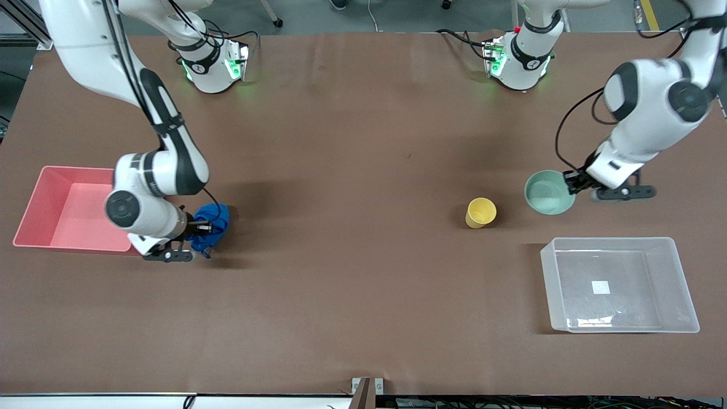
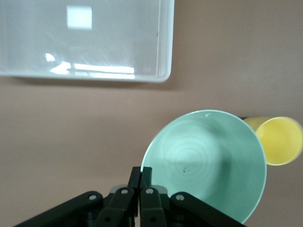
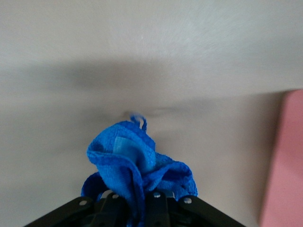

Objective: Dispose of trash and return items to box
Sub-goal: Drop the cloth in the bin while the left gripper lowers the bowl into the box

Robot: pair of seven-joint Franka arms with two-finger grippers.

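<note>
Brown and smooth, the big table (image 1: 363,295) fills most of what we see, and its wide middle is flat and bare.

Near the right arm's end of the table we see a pink bin (image 1: 40,213). It is a plastic rectangle with low walls. Just beside it, the right gripper (image 1: 205,228) pinches the blue cloth (image 1: 213,224). Its fingers are closed tight on the wad. The cloth is soft and full of wrinkles, and in the right wrist view a fold of it (image 3: 135,165) bunches up between the black fingers (image 3: 156,208).

Past the bare middle, a small yellow cup (image 1: 480,212) rests on the table. It is smooth plastic, and its round mouth tips toward the camera. Beside it, toward the left arm's end, is the mint-green bowl (image 1: 548,192), round and a bit wider. The left gripper (image 1: 573,183) grips its rim, with the fingers (image 2: 140,189) pressed close together on the thin edge.

Nearer to the camera than the bowl sits the clear box (image 1: 681,284), by the left arm's end of the table. It is a see-through plastic rectangle with rounded corners and a white sticker (image 1: 601,287) on its bottom.
</note>
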